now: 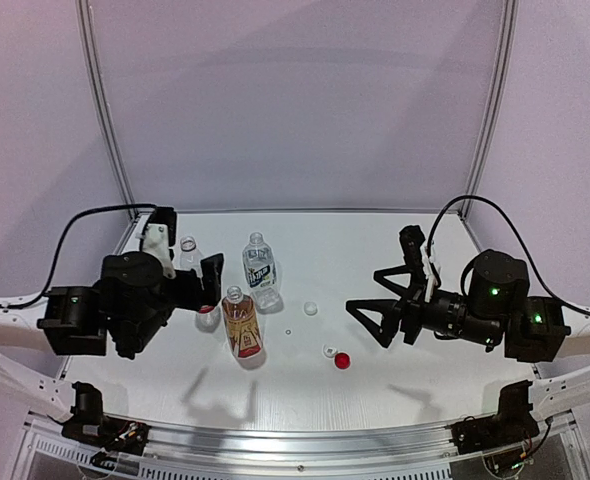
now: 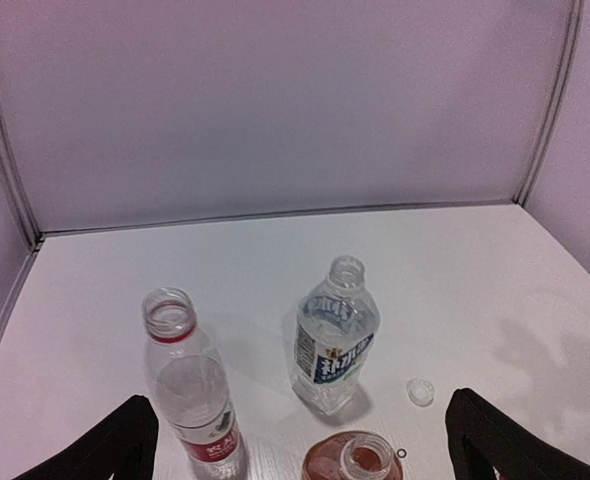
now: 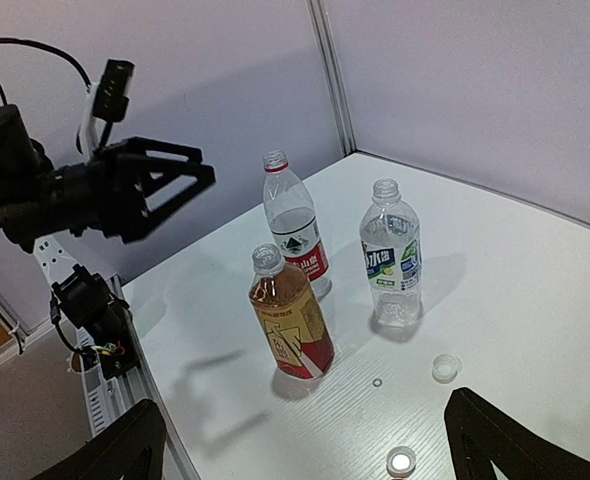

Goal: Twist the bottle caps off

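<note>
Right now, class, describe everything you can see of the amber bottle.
The amber bottle is small and looks like clear plastic. It holds amber drink up to about the shoulder and wears a red-and-gold label. Its threaded neck is bare and its mouth is open, with no cap on. It stands upright on the white table, in front of the red-label bottle and the green-label bottle and apart from both. Only the table touches it.
</note>
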